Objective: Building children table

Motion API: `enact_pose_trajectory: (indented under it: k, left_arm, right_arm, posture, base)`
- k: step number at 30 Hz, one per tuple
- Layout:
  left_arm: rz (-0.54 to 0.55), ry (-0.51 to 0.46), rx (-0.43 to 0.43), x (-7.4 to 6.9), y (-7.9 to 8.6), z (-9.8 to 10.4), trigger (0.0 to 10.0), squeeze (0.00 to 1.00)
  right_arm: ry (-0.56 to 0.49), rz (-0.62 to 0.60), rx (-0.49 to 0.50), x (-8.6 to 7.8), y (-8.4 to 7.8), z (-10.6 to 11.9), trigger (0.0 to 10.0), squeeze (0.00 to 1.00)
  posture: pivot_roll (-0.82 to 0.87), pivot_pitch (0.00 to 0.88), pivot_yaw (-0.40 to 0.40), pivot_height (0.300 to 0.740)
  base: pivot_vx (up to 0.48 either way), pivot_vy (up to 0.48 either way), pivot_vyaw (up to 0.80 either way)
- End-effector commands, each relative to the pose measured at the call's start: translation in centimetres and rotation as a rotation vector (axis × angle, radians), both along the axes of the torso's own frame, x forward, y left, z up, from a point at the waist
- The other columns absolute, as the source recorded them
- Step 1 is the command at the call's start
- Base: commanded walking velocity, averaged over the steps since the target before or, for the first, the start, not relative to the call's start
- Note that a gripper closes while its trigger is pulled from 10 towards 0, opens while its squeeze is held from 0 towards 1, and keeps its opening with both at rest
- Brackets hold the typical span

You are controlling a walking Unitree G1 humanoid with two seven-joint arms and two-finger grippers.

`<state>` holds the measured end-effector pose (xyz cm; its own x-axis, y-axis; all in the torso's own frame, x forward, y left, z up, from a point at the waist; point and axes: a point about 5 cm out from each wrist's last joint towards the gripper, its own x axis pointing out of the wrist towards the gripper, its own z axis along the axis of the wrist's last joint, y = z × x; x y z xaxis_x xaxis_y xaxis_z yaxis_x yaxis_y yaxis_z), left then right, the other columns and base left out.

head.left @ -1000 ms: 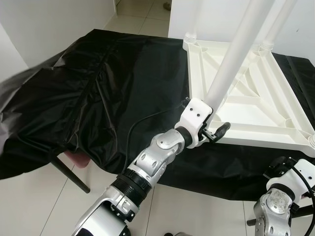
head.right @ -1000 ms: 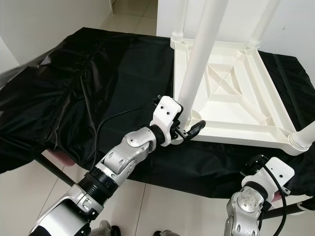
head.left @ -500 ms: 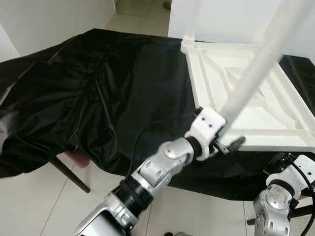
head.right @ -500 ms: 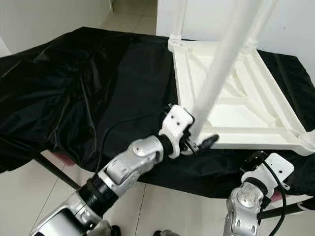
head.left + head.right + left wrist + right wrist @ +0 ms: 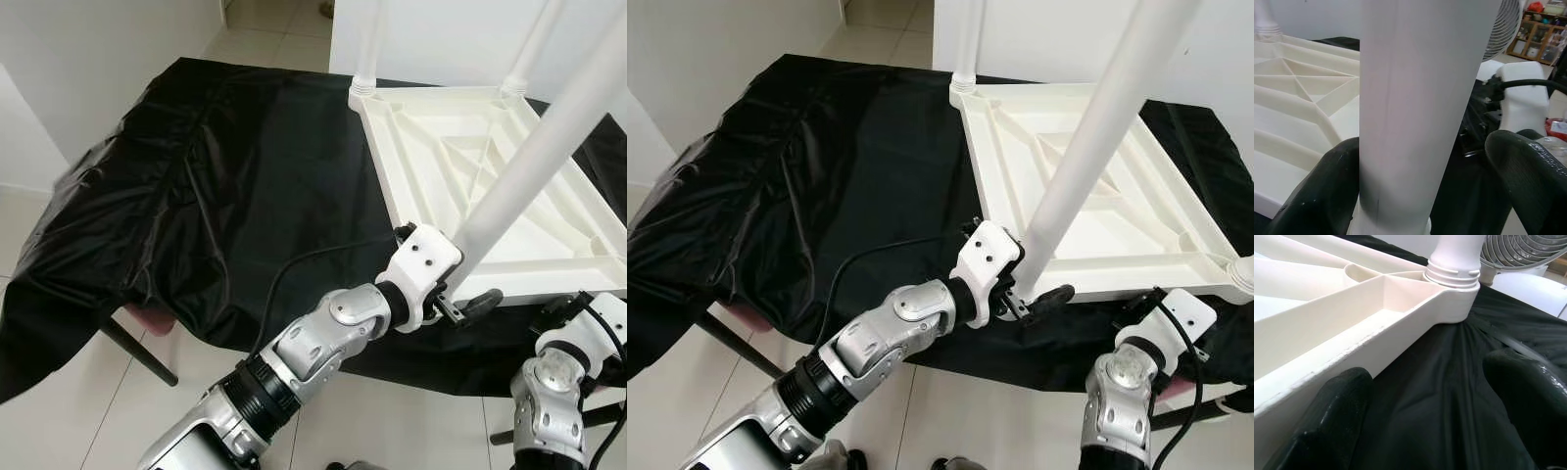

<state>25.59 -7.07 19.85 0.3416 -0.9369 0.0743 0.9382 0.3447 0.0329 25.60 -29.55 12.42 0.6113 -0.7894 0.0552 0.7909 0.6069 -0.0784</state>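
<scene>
Four legs are counted on the upturned white table (image 5: pixel 509 176), which is lying underside-up on the black cloth (image 5: pixel 216 176) at about 2 o'clock in the head views. Two legs are standing upright in the far corners at 12 and 1 o'clock. A third leg (image 5: pixel 1457 254) is seated in the near corner socket at 4 o'clock. The fourth leg (image 5: pixel 529 166) is set at the near corner around 5 o'clock and stands upright like the others.

The left gripper (image 5: pixel 460 299) is placed around the base of that leg. Its jaws are spread wide: in the left wrist view one finger (image 5: pixel 1327 191) is touching the leg and the other is standing apart from it, so no firm hold is made. Whether the leg end is threaded into its socket cannot be told, as the joint is hidden by the wrist.

The right gripper (image 5: pixel 1435 401) is held low beside the table rim near the third leg, jaws open with nothing in them and only cloth between them.

The step in hand is judged to be the turning of the table by its leg. For the next move, the table would need to be turned further by the leg, with the frame steadied by the right gripper.
</scene>
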Motion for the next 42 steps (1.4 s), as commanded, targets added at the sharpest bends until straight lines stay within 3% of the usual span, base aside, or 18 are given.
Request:
enact_pose_trajectory:
  k: [1, 15, 26, 32, 34, 38, 42]
  left_arm:
    - [-0.423, -0.040, 0.017, -2.9, -1.0, 0.5, 10.0, 0.00]
    - [-0.423, -0.043, 0.004, -3.0, -1.2, 0.9, 10.0, 0.00]
    - [-0.444, -0.054, 0.006, -3.2, -1.6, 1.2, 10.0, 0.00]
    - [-0.367, -0.065, 0.041, -2.6, -2.2, 0.9, 10.0, 0.00]
    - [-0.280, -0.069, 0.073, -1.8, -2.6, 0.7, 10.0, 0.00]
    - [-0.216, -0.063, 0.097, -1.2, -3.0, 0.6, 10.0, 0.00]
    - [-0.171, -0.071, 0.101, -1.2, -3.3, 0.5, 10.0, 0.00]
  right_arm:
    - [0.061, 0.033, 0.024, 0.9, -0.4, -0.8, 10.0, 0.00]
    - [0.060, 0.055, -0.019, 3.3, -2.1, 0.9, 10.0, 0.00]
    - [0.062, 0.053, -0.020, 3.8, -2.2, 0.8, 10.0, 0.00]
    - [0.057, 0.055, -0.027, 3.9, -2.1, 0.7, 10.0, 0.00]
    - [0.053, 0.067, -0.031, 3.8, -1.6, 0.7, 10.0, 0.00]
    - [0.054, 0.069, -0.030, 3.6, -1.3, 0.4, 10.0, 0.00]
    - [0.062, 0.067, -0.030, 3.3, -1.2, 0.1, 10.0, 0.00]
  posture:
    - [0.01, 0.141, -0.038, 0.740]
    - [0.01, 0.143, -0.056, 0.740]
    - [0.01, 0.141, -0.055, 0.740]
    - [0.00, 0.145, -0.044, 0.740]
    - [0.00, 0.149, -0.043, 0.740]
    - [0.00, 0.154, -0.043, 0.740]
    - [0.00, 0.163, -0.043, 0.740]
  base:
    - [0.000, 0.000, 0.00]
    - [0.000, 0.000, 0.00]
    - [0.000, 0.000, 0.00]
    - [0.000, 0.000, 0.00]
    - [0.000, 0.000, 0.00]
    - [0.000, 0.000, 0.00]
    - [0.000, 0.000, 0.00]
